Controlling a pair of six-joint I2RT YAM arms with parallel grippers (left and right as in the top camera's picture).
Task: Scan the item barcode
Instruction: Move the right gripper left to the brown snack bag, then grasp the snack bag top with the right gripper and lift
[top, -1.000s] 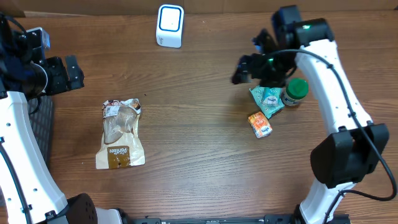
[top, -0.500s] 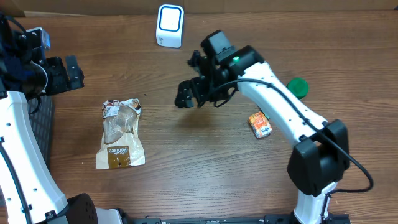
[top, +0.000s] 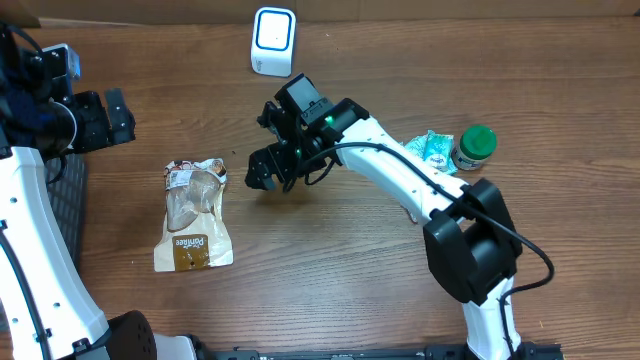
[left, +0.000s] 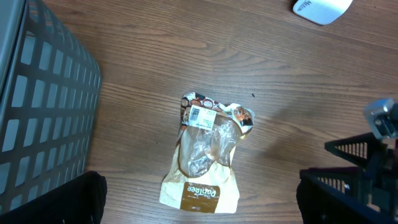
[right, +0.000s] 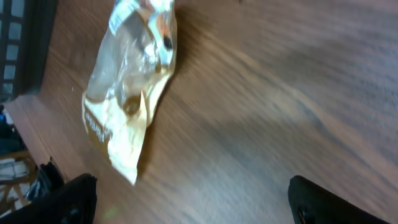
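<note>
A tan and brown snack bag (top: 195, 215) lies flat on the wooden table, with a white barcode label (left: 200, 116) near its top end. The white scanner (top: 273, 40) stands at the back edge. My right gripper (top: 268, 172) hovers open just right of the bag's top, holding nothing. In the right wrist view the bag (right: 124, 93) lies up and to the left of the open right gripper (right: 199, 199), blurred by motion. My left gripper (top: 110, 118) is open and empty at the far left. In the left wrist view the bag (left: 208, 155) lies ahead of the left gripper (left: 199, 202).
A teal packet (top: 430, 150) and a green-lidded jar (top: 476, 145) sit at the right. A dark mesh basket (left: 37, 106) stands at the left edge, by the left arm. The right arm (top: 400, 180) stretches across the table's middle.
The right arm has swung left from the packets at the right to just beside the snack bag, its gripper open throughout. The left arm has not moved.
</note>
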